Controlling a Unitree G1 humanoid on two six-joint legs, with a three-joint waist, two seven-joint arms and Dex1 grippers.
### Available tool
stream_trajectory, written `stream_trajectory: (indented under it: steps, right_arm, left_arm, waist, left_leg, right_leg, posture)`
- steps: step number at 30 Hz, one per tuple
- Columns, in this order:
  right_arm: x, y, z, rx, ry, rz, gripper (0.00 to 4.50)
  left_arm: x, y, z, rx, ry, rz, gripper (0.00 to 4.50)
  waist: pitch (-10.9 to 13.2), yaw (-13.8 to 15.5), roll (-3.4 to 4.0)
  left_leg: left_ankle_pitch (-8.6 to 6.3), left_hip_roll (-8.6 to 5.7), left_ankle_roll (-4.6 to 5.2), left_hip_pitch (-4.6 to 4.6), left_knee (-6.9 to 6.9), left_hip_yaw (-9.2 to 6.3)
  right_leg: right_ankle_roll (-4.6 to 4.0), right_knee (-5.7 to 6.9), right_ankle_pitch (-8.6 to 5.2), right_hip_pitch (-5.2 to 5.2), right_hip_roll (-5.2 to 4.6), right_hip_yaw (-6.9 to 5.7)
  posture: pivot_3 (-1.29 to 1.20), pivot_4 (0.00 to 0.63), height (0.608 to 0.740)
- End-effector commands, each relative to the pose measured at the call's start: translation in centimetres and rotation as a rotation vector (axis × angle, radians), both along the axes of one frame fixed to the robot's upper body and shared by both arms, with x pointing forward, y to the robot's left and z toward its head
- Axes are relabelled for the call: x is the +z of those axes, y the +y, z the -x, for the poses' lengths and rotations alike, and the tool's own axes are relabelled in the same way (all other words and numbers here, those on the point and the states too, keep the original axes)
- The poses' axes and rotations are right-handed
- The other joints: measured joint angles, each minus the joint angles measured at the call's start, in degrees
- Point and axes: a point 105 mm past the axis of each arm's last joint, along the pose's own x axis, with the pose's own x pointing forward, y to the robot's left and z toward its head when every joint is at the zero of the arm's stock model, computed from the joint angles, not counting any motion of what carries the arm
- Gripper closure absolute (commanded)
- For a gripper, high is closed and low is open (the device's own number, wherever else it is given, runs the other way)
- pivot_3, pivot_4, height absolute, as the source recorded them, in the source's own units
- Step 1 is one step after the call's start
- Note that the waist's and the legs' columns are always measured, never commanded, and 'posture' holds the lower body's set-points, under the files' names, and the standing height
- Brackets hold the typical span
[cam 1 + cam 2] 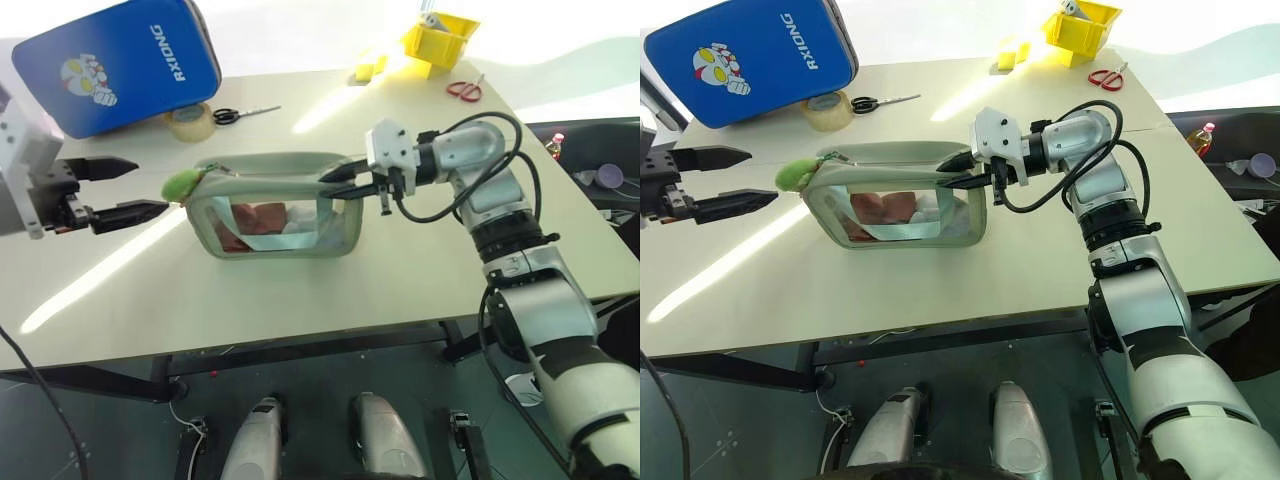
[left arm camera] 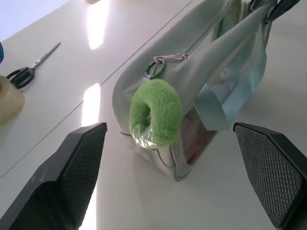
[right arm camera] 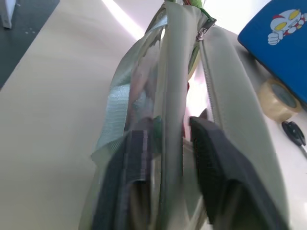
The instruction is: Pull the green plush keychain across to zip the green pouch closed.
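Bare table (image 1: 120, 270) between left gripper (image 1: 140, 190) and green plush keychain (image 1: 182, 184)

Green pouch (image 1: 275, 205): matt pale-green cloth, smooth weave; side windows of clear glossy plastic film, creased and reflective. Zip tape of cloth with a small shiny metal clasp at the left end. Green plush keychain (image 2: 156, 112): fuzzy lime pile, partly under crinkled clear wrap. Desk (image 1: 300, 290): smooth cream laminate, satin, taking bright glare streaks. Left pincer (image 1: 128, 190) fingers (image 2: 76, 167): black, pads with fine cross-hatched texture. Blue pad (image 1: 115, 65): glossy, leather-like skin.
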Motion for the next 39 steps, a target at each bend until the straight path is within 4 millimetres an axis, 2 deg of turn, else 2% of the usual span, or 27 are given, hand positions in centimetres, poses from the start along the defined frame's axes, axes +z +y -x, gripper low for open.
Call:
stream_trajectory:
  steps: [1, 3, 4, 10, 17, 20, 21, 27, 36, 39]
  right_arm:
    - [2.2, -0.4, 0.7, 0.012, -0.032, -0.047, 1.33]
    - [2.8, -0.6, 0.9, 0.006, -0.034, -0.053, 0.23]
    - [3.1, -0.7, 1.0, -0.001, -0.039, -0.056, 0.07]
    - [3.4, -1.3, 1.5, -0.031, -0.033, -0.047, 0.07]
    - [1.7, -2.4, 1.3, -0.079, -0.028, 0.005, 0.07]
    - [0.9, -2.8, 0.9, -0.106, -0.031, 0.019, 0.88]
    - [0.8, -2.9, 0.7, -0.113, -0.032, 0.022, 1.31]
    - [0.5, -3.0, 0.2, -0.138, -0.045, 0.025, 4.45]
    - [0.8, -2.7, 0.2, -0.133, -0.053, 0.013, 4.45]
    - [0.9, -2.6, 0.2, -0.131, -0.056, 0.012, 4.5]
  left_arm:
    - [0.6, 0.8, 0.1, 0.021, -0.033, -0.04, 0.0]
    - [-0.1, 1.2, -0.2, 0.034, -0.026, -0.048, 0.0]
    - [-0.5, 1.3, -0.5, 0.038, -0.025, -0.042, 0.0]
    - [-1.7, 0.5, -2.0, 0.024, -0.033, -0.026, 0.0]
    - [-1.2, -0.2, -2.9, -0.012, -0.048, -0.033, 0.0]
    - [-1.2, -0.7, -3.2, -0.034, -0.05, -0.038, 0.0]
    - [-1.2, -0.9, -3.3, -0.039, -0.048, -0.039, 0.0]
    - [-1.9, -1.5, -3.4, -0.069, -0.02, -0.055, 0.0]
    - [-3.1, -3.0, -4.4, -0.097, -0.028, -0.076, 0.0]
    - [-2.5, -3.2, -4.5, -0.104, -0.043, -0.048, 0.81]
  waist:
    - [0.0, 0.0, 0.0]
    - [0.0, 0.0, 0.0]
    - [0.0, 0.1, 0.0]
    - [0.0, 0.4, -0.01]
    - [0.0, 0.3, 0.0]
    - [0.0, 0.3, 0.0]
    - [0.0, 0.3, -0.01]
    - [0.0, 0.0, -0.01]
    - [0.0, 0.1, -0.01]
    - [0.0, 0.0, -0.01]
  left_leg:
    - [0.0, 0.0, 0.0, 0.0, 0.0, 0.0]
    - [0.0, 0.0, 0.0, 0.0, 0.0, 0.0]
    - [0.0, 0.0, 0.0, 0.0, 0.0, 0.0]
    - [0.0, 0.0, 0.0, 0.0, 0.02, 0.0]
    - [0.0, 0.0, 0.0, -0.01, 0.03, 0.01]
    - [0.0, 0.0, 0.0, -0.01, 0.02, 0.01]
    - [0.0, 0.0, 0.0, -0.01, 0.03, 0.01]
    - [0.0, 0.0, 0.0, -0.01, 0.02, 0.01]
    - [0.0, 0.0, 0.0, -0.01, 0.04, 0.01]
    - [0.0, 0.0, 0.0, -0.01, 0.04, 0.01]
  right_leg:
    - [0.0, 0.0, 0.0, 0.0, 0.0, 0.0]
    - [0.0, 0.0, 0.0, 0.0, 0.0, 0.0]
    - [0.0, 0.0, 0.0, -0.01, 0.0, 0.0]
    - [-0.01, 0.0, 0.01, 0.0, -0.01, 0.0]
    - [-0.01, 0.01, 0.01, -0.01, -0.01, 0.0]
    - [-0.01, 0.02, 0.01, -0.01, 0.0, 0.0]
    - [-0.01, 0.02, 0.01, -0.01, 0.0, 0.0]
    - [-0.01, 0.04, 0.01, -0.02, 0.0, 0.0]
    - [-0.01, 0.05, 0.01, -0.01, 0.0, -0.01]
    - [0.0, 0.06, 0.01, -0.01, 0.0, 0.0]
  posture:
    - [0.0, 0.15, 0.74]
    - [0.0, 0.15, 0.74]
    - [0.0, 0.15, 0.74]
    - [0.0, 0.15, 0.74]
    - [0.0, 0.15, 0.74]
    - [0.0, 0.15, 0.74]
    - [0.0, 0.15, 0.74]
    - [0.0, 0.15, 0.74]
    - [0.0, 0.15, 0.74]
    - [0.0, 0.15, 0.74]
